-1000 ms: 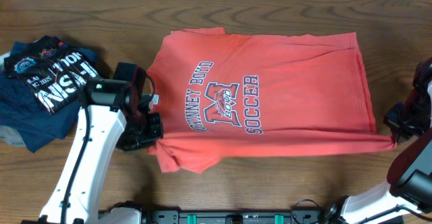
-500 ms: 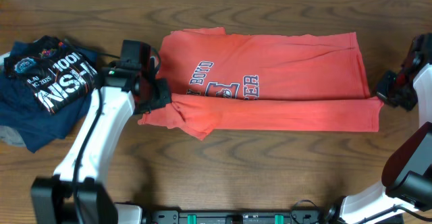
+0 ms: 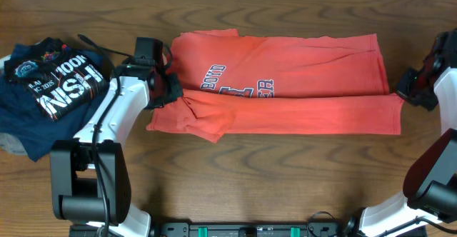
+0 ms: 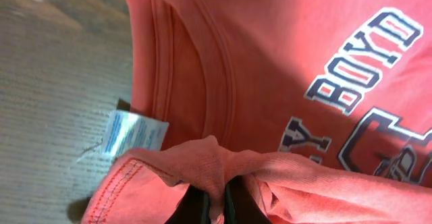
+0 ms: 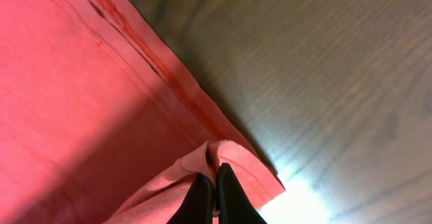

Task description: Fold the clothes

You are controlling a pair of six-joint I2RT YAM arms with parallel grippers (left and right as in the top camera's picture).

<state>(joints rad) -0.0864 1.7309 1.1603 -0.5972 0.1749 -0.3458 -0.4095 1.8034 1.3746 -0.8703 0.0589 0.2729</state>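
The clothes, a coral-red T-shirt (image 3: 285, 87) with white and navy lettering, lie across the middle of the table with the near half folded back over the print. My left gripper (image 3: 171, 93) is shut on a pinch of the cloth by the collar end; in the left wrist view the fabric (image 4: 216, 166) bunches between its black fingers, with the white neck label (image 4: 133, 133) beside it. My right gripper (image 3: 407, 94) is shut on the hem corner at the shirt's right end, and the pinched fold (image 5: 219, 158) shows in the right wrist view.
A pile of folded navy and black shirts (image 3: 46, 87) with white lettering lies at the left of the wooden table (image 3: 285, 180). Both arms' bases stand at the near edge.
Both grippers have carried the shirt's near edge away from me, over the print. The fold now covers the lower half of the lettering.
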